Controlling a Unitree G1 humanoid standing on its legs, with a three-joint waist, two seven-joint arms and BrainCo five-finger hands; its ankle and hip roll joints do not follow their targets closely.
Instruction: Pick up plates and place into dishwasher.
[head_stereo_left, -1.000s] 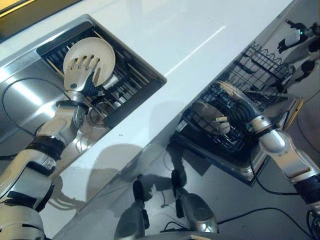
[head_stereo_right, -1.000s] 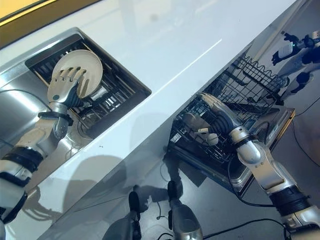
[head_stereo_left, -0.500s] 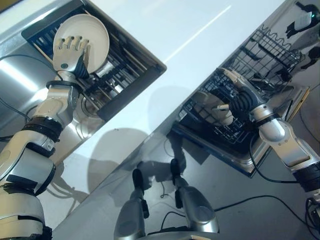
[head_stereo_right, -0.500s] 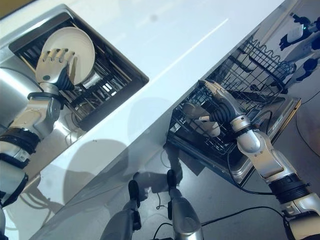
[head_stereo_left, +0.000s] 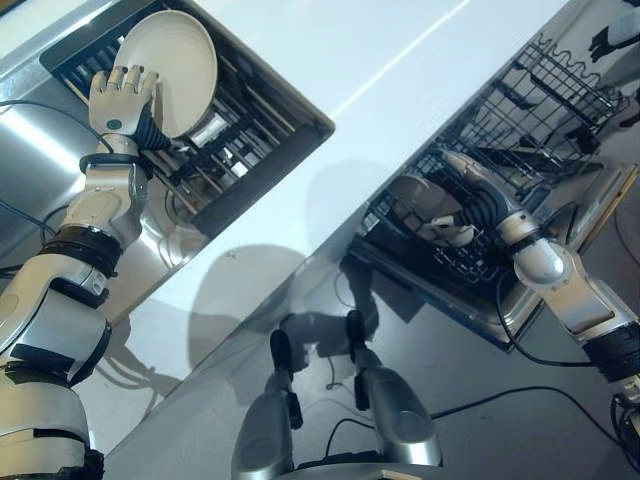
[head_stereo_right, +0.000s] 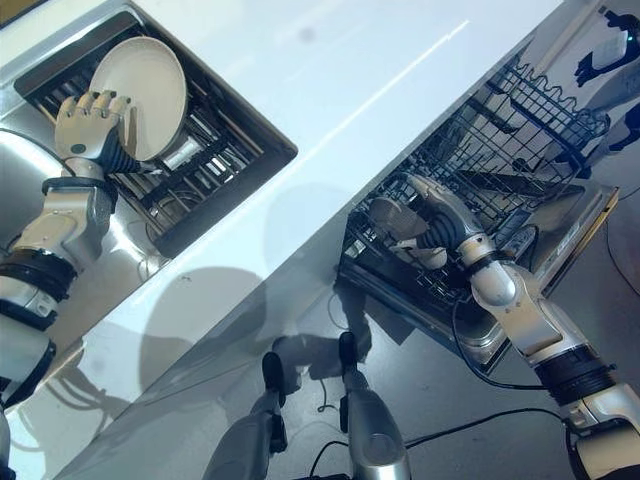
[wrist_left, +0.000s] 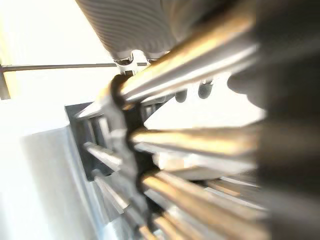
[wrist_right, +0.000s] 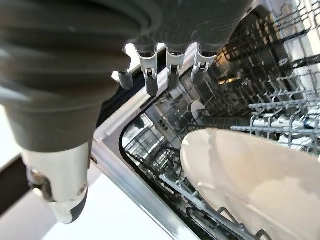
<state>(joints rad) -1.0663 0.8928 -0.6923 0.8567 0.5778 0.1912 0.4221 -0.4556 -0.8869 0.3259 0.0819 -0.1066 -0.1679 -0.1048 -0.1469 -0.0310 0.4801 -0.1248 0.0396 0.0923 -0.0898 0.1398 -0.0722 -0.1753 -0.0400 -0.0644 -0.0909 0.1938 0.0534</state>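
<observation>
Plates split two ways: cream plate (head_stereo_left: 178, 70) tilted face up over the sink rack (head_stereo_left: 250, 140), left hand (head_stereo_left: 118, 97) open at its rim. Second plate (wrist_right: 260, 185) sitting in the dishwasher rack (head_stereo_left: 530, 140), right hand (head_stereo_left: 470, 205) loose-fingered right over it.

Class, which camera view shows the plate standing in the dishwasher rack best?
The right wrist view: the plate is seen large, resting among the wires of the dishwasher rack, past the right hand. Both eye views show it small, partly hidden behind that hand. In the left wrist view I cannot make it out.
</observation>
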